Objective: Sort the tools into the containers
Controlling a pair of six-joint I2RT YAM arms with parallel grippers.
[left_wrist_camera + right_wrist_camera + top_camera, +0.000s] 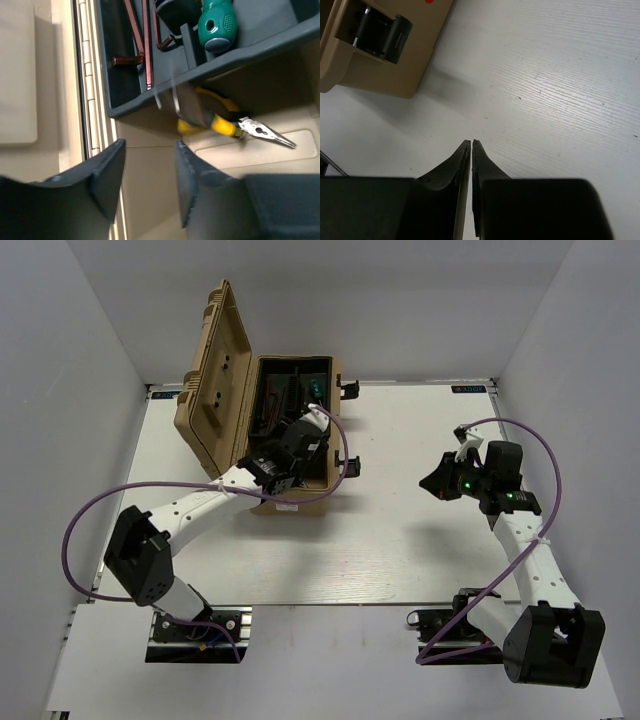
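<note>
Pliers [225, 125], yellow-handled, lie on the tan toolbox [300, 115] floor at two o'clock from your left gripper [150, 150]. Its jaws stand half apart, holding nothing, so the tool rests free, tucked under the black tray [150, 97]. Your right gripper [471, 145] hovers pinched closed, empty, above the table [545, 75].

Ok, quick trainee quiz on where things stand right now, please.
1. True or false: the left gripper is holding the yellow-handled pliers.
2. Where is the green-handled screwdriver? A: in the black tray. B: beside the pliers, under the tray. C: in the left gripper.
3. In one word, how do the jaws of the right gripper stand?

Key: 1 false; its jaws are open and empty, and the pliers lie on the floor of the toolbox. 2 A. 3 shut.
</note>
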